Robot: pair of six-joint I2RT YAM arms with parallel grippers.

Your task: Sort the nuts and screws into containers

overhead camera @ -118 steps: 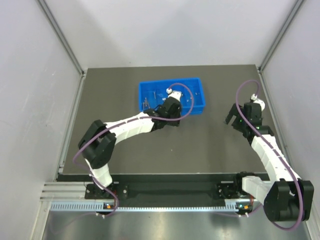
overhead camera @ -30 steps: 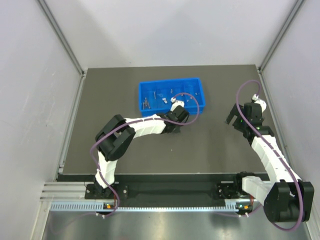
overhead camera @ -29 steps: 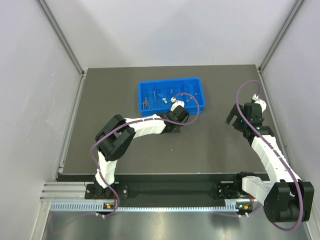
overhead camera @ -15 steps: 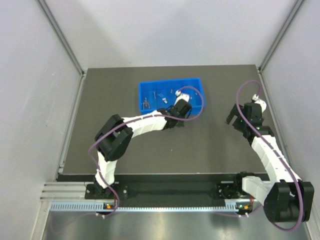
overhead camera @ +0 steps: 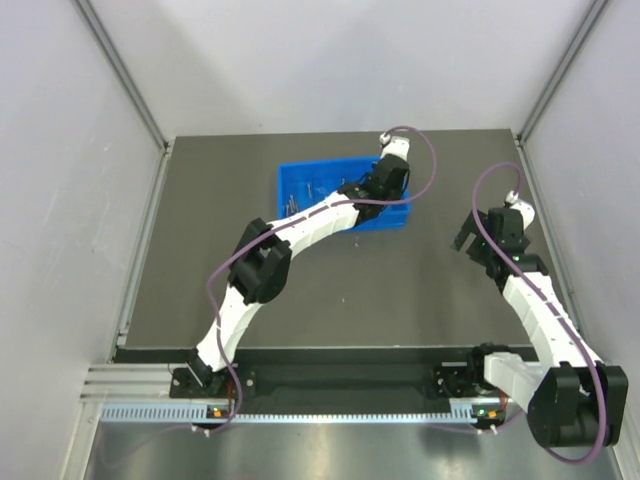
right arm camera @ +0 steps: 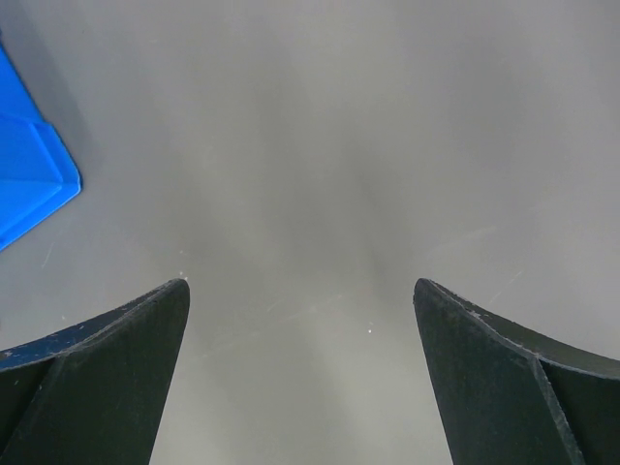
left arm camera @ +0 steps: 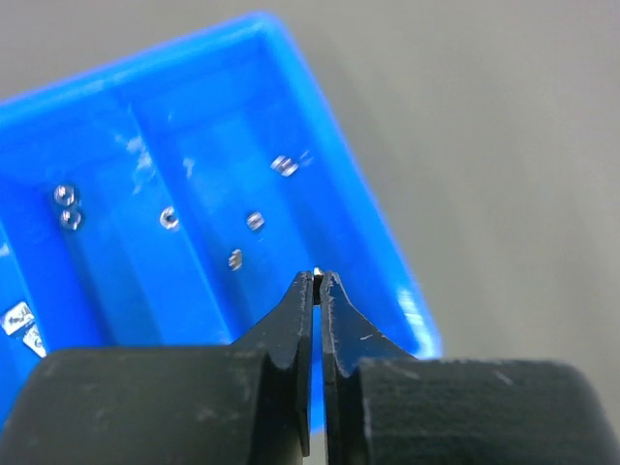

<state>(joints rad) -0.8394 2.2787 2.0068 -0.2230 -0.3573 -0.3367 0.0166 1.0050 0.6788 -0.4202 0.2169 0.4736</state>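
Note:
The blue tray [overhead camera: 300,178] lies at the table's far middle. My left gripper [overhead camera: 364,189] reaches over its right end. In the left wrist view the gripper [left arm camera: 318,276] is shut and empty, held above the tray's right-hand compartment [left arm camera: 320,208]. Loose nuts [left arm camera: 255,221] lie in that compartment and more nuts [left arm camera: 66,194] lie further left. Small flat metal pieces show at the lower left, and in the top view [overhead camera: 291,204] screws sit in the tray's left section. My right gripper [overhead camera: 468,243] is open and empty over bare table, right of the tray.
The right wrist view shows the right gripper [right arm camera: 300,291] wide open above the dark grey table [right arm camera: 310,145], with the tray's corner [right arm camera: 29,174] at the far left. White walls enclose the table on three sides.
My left arm has swung over the tray's right end. The right arm has not moved.

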